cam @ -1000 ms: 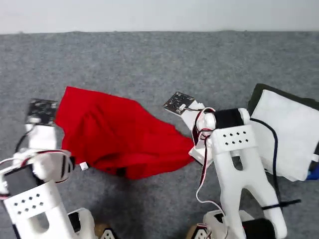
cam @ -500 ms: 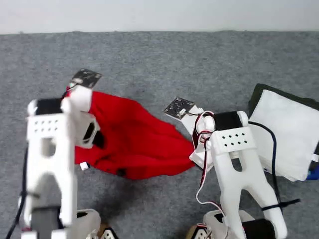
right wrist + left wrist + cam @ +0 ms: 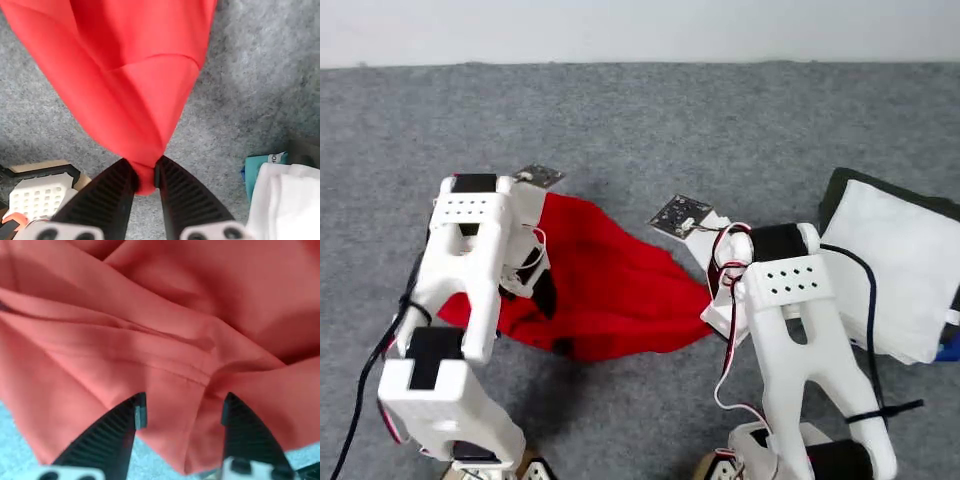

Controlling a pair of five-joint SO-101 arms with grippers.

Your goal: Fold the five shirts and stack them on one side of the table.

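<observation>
Red shirt [image 3: 610, 290] is seen crumpled on the table [image 3: 720, 130], one corner pinched in the right gripper [image 3: 145, 177]; the left gripper [image 3: 182, 412] is spread open over a hem fold. Flattening for folding is judged in hand; next, that hem should be clamped and drawn outward.

"What sort of place is this?"

"A robotics lab bench, I'd say. A left arm [image 3: 465, 270] and a right arm [image 3: 795, 300], both of white plastic, stand at 7 and 5 o'clock on a table covered in grey carpet-like fabric [image 3: 740, 130]."

"Not a home, with laundry about?"

"Bare circuit boards [image 3: 678, 212] on the wrists and a loose black cable [image 3: 869, 310] say test rig. A plain white wall [image 3: 640, 30] runs along 12 o'clock. The red shirt [image 3: 620, 290] at centre and the folded stack [image 3: 905, 265] at 3 o'clock lie among the hardware."
</observation>
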